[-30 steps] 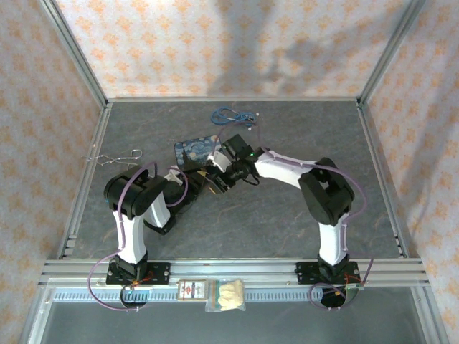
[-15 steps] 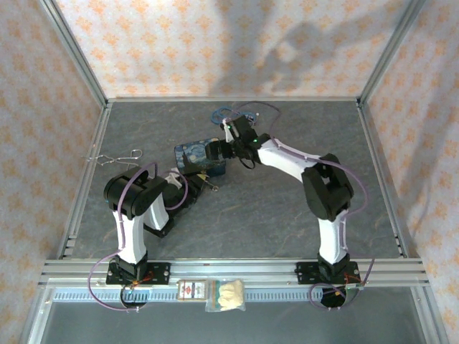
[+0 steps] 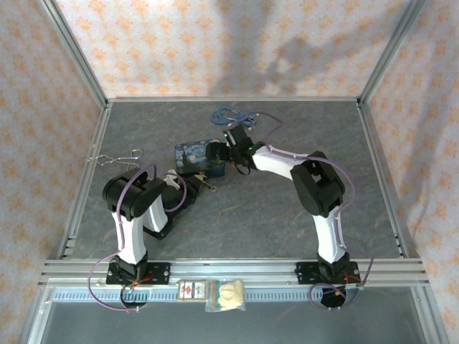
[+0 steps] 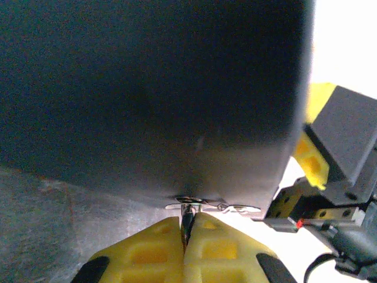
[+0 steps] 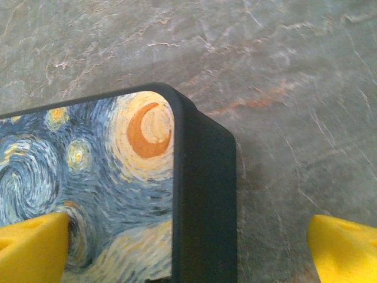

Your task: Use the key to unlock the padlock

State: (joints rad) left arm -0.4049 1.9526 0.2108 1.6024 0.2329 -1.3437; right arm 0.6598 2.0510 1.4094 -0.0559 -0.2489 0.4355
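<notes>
Left pincer [image 4: 187, 229] pressed together on a thin metal piece [image 4: 187, 217], which sits edge-on with its silvery loop just above the fingertips [image 4: 215, 247], close against the tin [image 4: 153, 88] wall. It may be the key; can't tell. Right pincer [image 5: 188, 247] spread, straddling a tin corner over the bench [image 5: 283, 88].

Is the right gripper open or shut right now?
Open. The right gripper has its fingers wide apart, straddling the edge of the tin.
</notes>
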